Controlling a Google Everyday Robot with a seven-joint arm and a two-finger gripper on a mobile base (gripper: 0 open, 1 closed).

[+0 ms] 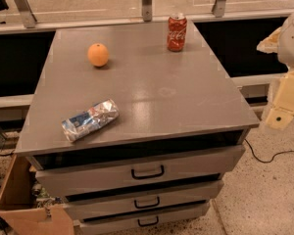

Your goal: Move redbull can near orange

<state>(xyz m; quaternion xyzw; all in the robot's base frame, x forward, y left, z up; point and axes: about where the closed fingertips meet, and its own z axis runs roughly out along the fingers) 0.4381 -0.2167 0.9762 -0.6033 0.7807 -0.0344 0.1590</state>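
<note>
The redbull can (90,120) lies on its side near the front left edge of the grey cabinet top (152,87). It is silver with blue patches and crumpled. The orange (98,55) sits at the back left of the top, well behind the can. My gripper (283,104) is at the far right edge of the view, beside the cabinet's right side and off the top. It is far from both the can and the orange and holds nothing that I can see.
A red cola can (177,32) stands upright at the back of the top, right of centre. The cabinet has three drawers (147,172) with dark handles. A rail with metal posts (146,1) runs behind. A cardboard box (24,207) sits on the floor at lower left.
</note>
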